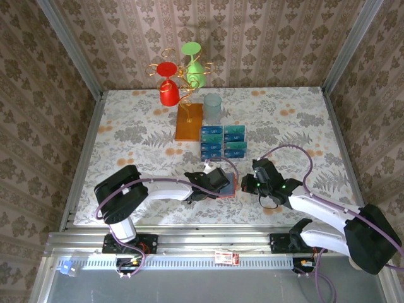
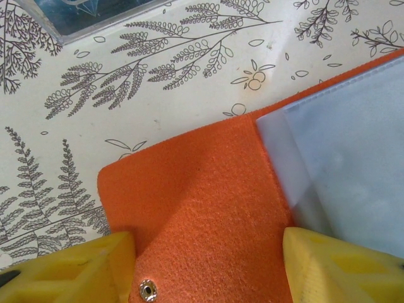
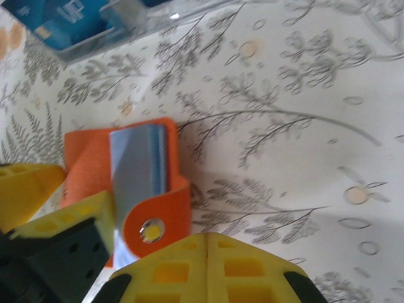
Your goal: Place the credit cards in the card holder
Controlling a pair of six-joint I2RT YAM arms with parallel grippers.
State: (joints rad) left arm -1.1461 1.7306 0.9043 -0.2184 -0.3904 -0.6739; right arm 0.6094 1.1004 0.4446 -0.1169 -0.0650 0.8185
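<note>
Jaws of the left gripper (image 2: 214,255) are standing apart astride the orange card holder (image 2: 202,189); right gripper's (image 3: 208,259) are sitting together by its snap flap (image 3: 158,218).
Flap could be slipping loose and flopping over the clear sleeves (image 2: 353,145), blocking cards; cards (image 1: 224,140) are lying in the tray (image 3: 136,35) just beyond. Fingers are hiding whether right jaws are pinching felt.
</note>
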